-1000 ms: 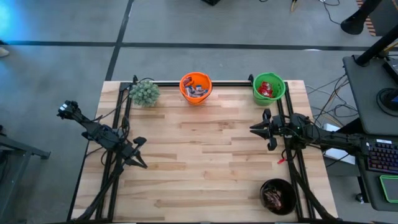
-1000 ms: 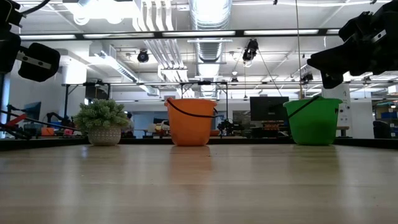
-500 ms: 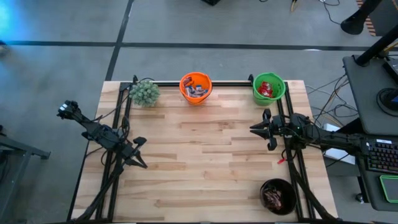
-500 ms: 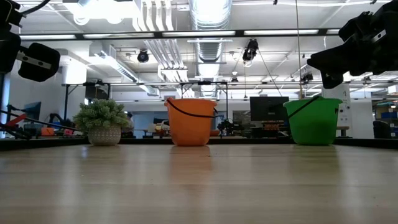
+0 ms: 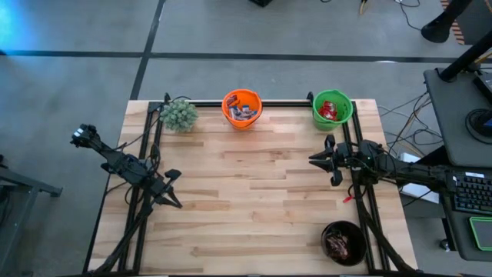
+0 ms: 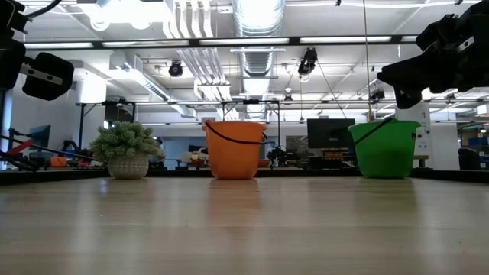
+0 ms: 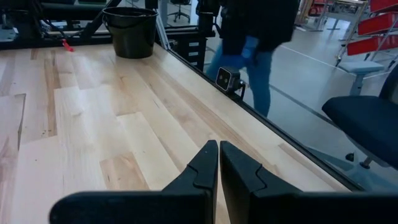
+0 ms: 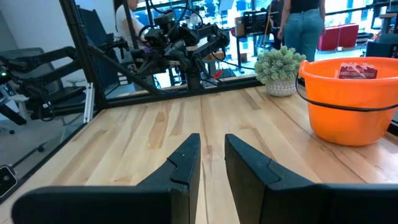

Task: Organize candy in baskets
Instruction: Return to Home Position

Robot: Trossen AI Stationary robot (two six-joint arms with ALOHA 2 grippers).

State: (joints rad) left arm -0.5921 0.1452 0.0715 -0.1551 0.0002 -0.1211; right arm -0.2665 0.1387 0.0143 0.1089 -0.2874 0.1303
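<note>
Three baskets stand on their bases on the wooden table. The orange basket (image 5: pixel 241 108) at the far edge holds light blue-and-white candy (image 5: pixel 243 113). The green basket (image 5: pixel 332 108) at the far right corner holds red candy (image 5: pixel 329 110). The black basket (image 5: pixel 344 242) at the near right corner holds dark brown candy (image 5: pixel 338 245). My left gripper (image 5: pixel 177 202) hovers shut over the table's left side, touching nothing. My right gripper (image 5: pixel 311 160) hovers over the right side, fingers a narrow gap apart (image 8: pixel 212 155) and empty, pointing toward the table's left.
A fuzzy grey-green plant (image 5: pixel 179 115) sits at the far left, next to the orange basket (image 8: pixel 351 99). Black frame rails run along the left, right and far edges. The wide middle of the table shows bare wood. People stand in the room beyond the table (image 7: pixel 249 56).
</note>
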